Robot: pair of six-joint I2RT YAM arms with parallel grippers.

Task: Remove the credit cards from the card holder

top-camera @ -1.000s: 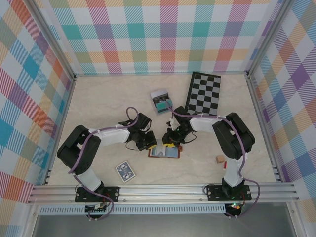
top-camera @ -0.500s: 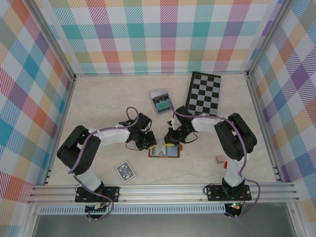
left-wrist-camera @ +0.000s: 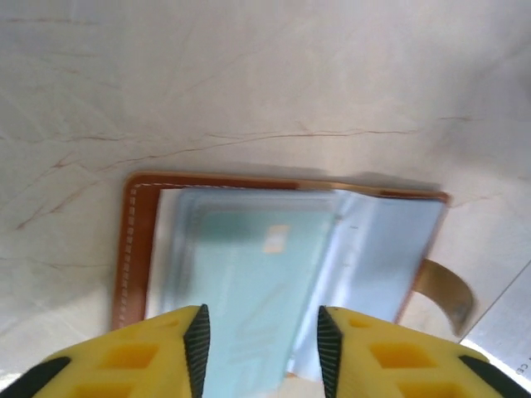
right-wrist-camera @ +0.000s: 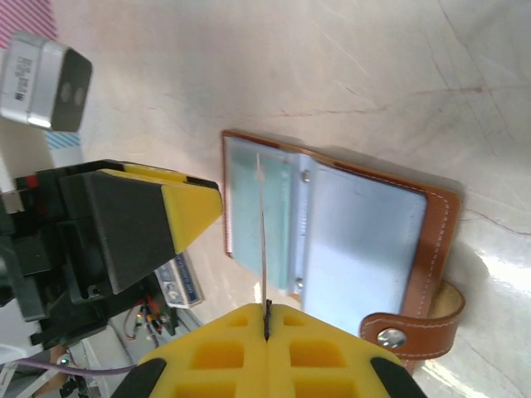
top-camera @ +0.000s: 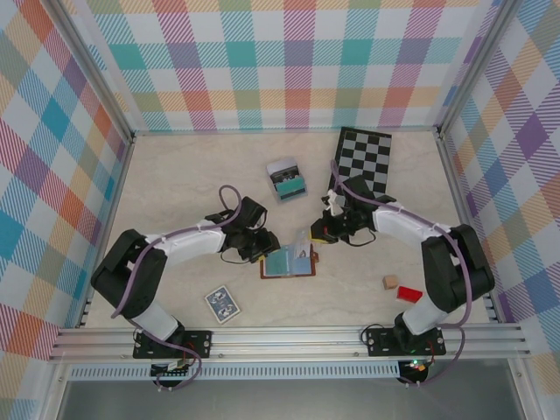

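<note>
- On the pale marbled table (top-camera: 175, 175), saw the card holder (top-camera: 289, 264) lying open at centre.
- Judged one card (right-wrist-camera: 262, 240) out, pinched edge-on in the closed right gripper (right-wrist-camera: 267, 315).
- Left a teal card (left-wrist-camera: 249, 265) pocketed under the spread, empty left gripper (left-wrist-camera: 261, 348).
- Since half a second back, raised the right gripper, slightly rightward, above the card holder.

The card holder (right-wrist-camera: 444, 232), just ahead of the left fingers (left-wrist-camera: 137, 356), is smooth tan leather with pale stitching along its edge. Its inner pockets (right-wrist-camera: 365, 240) look like smooth blue-grey film with a dull sheen. The snap stud (right-wrist-camera: 386, 337) on its tab is shiny metal. Both pairs of fingers are matt yellow plastic. Pinched between the right fingers (right-wrist-camera: 224, 352) is a thin, stiff credit card (right-wrist-camera: 262, 224). The bench (left-wrist-camera: 249, 75) is smooth, marble-veined and faintly glossy.
</note>
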